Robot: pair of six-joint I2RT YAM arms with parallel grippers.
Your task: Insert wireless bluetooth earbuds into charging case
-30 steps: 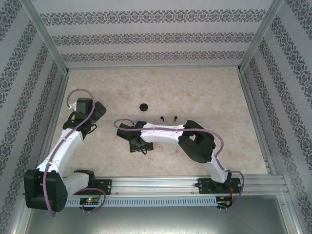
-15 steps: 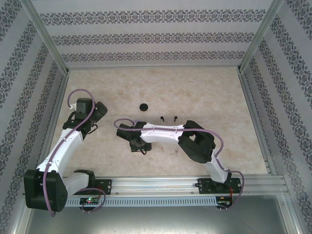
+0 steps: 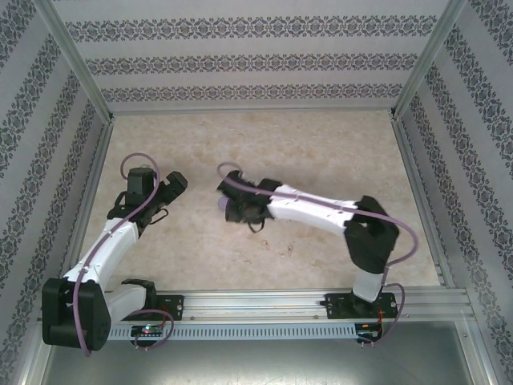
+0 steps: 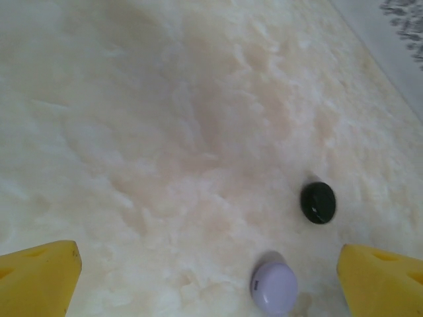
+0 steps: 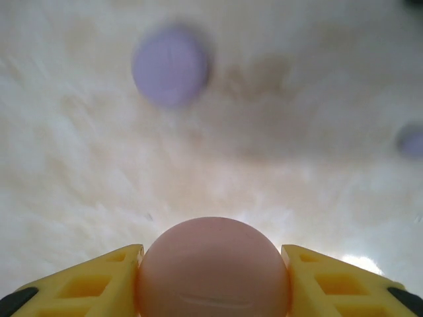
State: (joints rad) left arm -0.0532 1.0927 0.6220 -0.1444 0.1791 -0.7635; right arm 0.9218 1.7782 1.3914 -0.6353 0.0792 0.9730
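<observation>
The pink case [image 5: 213, 267], round and smooth with a faint seam across its front, sits between the yellow fingers [image 5: 99, 274] of the right gripper [image 5: 213, 259]. Both fingers press against its sides, so the gripper is pinching it. The case is lifted off the worktop.

Beyond it lies a lilac case [image 5: 170, 64], blurred, flat on the pale marbled surface. A smaller lilac blur [image 5: 411, 141] at the right edge of that view is too soft to identify.

From above, the right arm [image 3: 321, 210] reaches leftward across the middle of the worktop, and its gripper [image 3: 239, 210] is just beside the lilac case [image 3: 220, 205].

The left gripper [image 4: 206, 261] is spread wide and holds nothing. Between and beyond its yellow fingers [image 4: 39, 274], the lilac case [image 4: 273, 287] lies near a black case [image 4: 318, 202]; the two are apart. In the top view, this gripper [image 3: 176, 183] points toward the right one from the left.
</observation>
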